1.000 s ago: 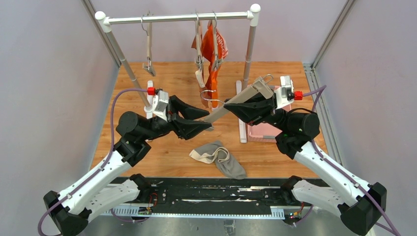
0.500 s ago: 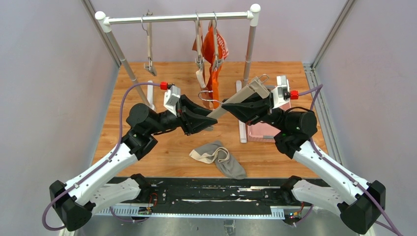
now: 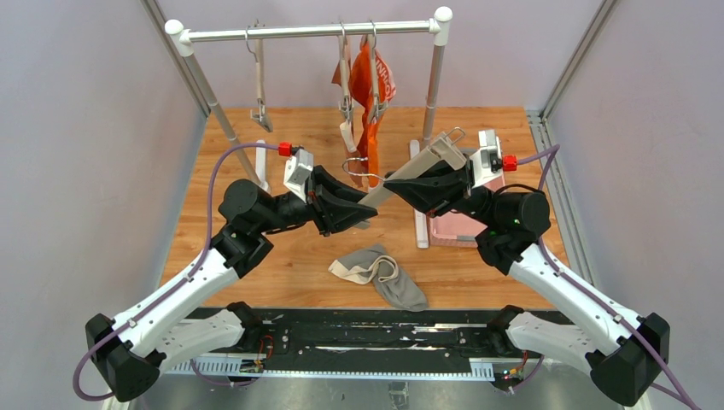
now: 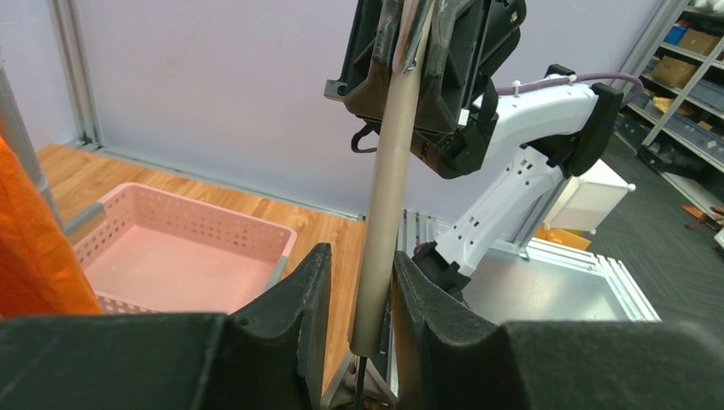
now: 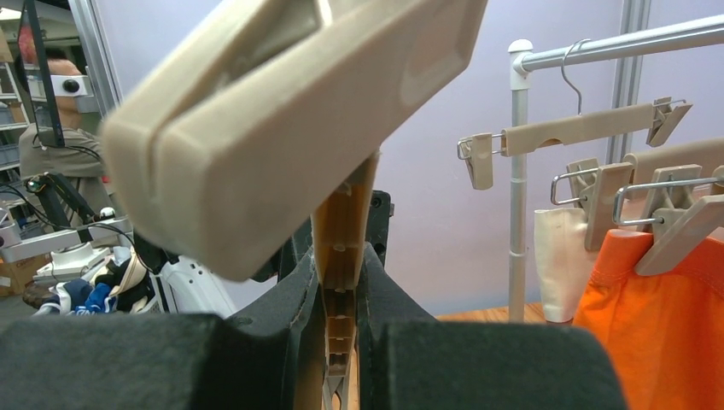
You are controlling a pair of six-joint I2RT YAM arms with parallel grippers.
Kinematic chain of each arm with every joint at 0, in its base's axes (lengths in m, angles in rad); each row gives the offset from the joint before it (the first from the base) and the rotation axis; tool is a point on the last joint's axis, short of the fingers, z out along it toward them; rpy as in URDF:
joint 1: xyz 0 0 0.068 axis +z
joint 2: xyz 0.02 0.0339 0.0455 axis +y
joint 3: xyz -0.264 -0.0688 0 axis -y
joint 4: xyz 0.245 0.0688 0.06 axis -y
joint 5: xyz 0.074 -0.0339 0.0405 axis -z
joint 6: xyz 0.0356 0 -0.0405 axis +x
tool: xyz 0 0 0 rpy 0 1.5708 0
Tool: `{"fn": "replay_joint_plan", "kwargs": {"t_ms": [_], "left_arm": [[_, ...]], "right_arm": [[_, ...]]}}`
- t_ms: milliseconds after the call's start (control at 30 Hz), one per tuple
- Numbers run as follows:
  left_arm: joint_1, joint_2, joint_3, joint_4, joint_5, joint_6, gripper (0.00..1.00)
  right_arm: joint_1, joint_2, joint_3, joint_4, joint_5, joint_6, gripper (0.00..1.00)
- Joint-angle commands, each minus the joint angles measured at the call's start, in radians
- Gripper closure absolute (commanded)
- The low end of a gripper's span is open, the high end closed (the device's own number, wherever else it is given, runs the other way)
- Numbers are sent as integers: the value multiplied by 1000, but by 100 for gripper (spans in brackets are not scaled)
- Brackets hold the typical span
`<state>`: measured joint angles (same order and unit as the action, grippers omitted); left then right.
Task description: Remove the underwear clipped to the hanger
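A beige clip hanger (image 3: 420, 166) is off the rail, slanting between my grippers. My right gripper (image 3: 394, 182) is shut on its bar, seen close up in the right wrist view (image 5: 341, 256). My left gripper (image 3: 363, 212) is open around the bar's low end (image 4: 388, 171), with a small gap on one side (image 4: 359, 256). The grey-beige underwear (image 3: 380, 275) with a cream waistband lies loose on the table. The bright orange underwear (image 3: 374, 102) hangs clipped on the rail and also shows in the right wrist view (image 5: 657, 333), with a cream cloth (image 5: 559, 265) beside it. I cannot make out the rust-brown one clearly.
The rack's rail (image 3: 307, 32) carries an empty hanger (image 3: 259, 77) at the left. The rack's posts (image 3: 434, 81) and feet stand on the wooden table. A pink basket (image 3: 457, 226) sits at the right, under my right arm, and shows in the left wrist view (image 4: 171, 256).
My left gripper has moved slightly to the right, and its fingers now sit around the hanger's low end. My right gripper has shifted slightly left with the hanger.
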<state>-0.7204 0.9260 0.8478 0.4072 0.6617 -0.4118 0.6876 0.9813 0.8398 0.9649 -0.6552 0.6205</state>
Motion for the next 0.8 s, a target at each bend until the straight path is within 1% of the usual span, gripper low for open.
{"fn": "replay_joint_plan", "kwargs": {"t_ms": [0, 133, 167, 233, 267, 300, 367, 400, 467, 533, 767], "left_arm": [[-7, -29, 43, 22, 30, -18, 100], [-7, -50, 48, 22, 19, -31, 100], [-7, -51, 49, 22, 20, -32, 98], [-7, -50, 47, 23, 19, -36, 79], [-7, -49, 47, 22, 18, -36, 71], [-7, -49, 46, 23, 17, -37, 67], [-7, -48, 46, 22, 18, -39, 63], [-7, -49, 50, 22, 17, -38, 58], [-7, -52, 54, 22, 21, -35, 51], [-7, -57, 60, 22, 23, -32, 48], [-7, -50, 55, 22, 22, -25, 47]], "right_arm": [[23, 2, 31, -21, 1, -32, 100], [23, -7, 29, -35, 3, -44, 99], [23, -9, 29, -35, 2, -45, 99], [24, -11, 32, -37, 2, -46, 99], [24, -13, 32, -38, -2, -46, 99], [26, -15, 33, -38, -3, -47, 99], [29, -19, 33, -46, -4, -48, 99], [30, -19, 34, -49, -5, -51, 99], [30, -22, 36, -55, -6, -54, 100], [33, -26, 38, -60, -7, -56, 99], [41, -30, 42, -55, -4, -58, 100]]}}
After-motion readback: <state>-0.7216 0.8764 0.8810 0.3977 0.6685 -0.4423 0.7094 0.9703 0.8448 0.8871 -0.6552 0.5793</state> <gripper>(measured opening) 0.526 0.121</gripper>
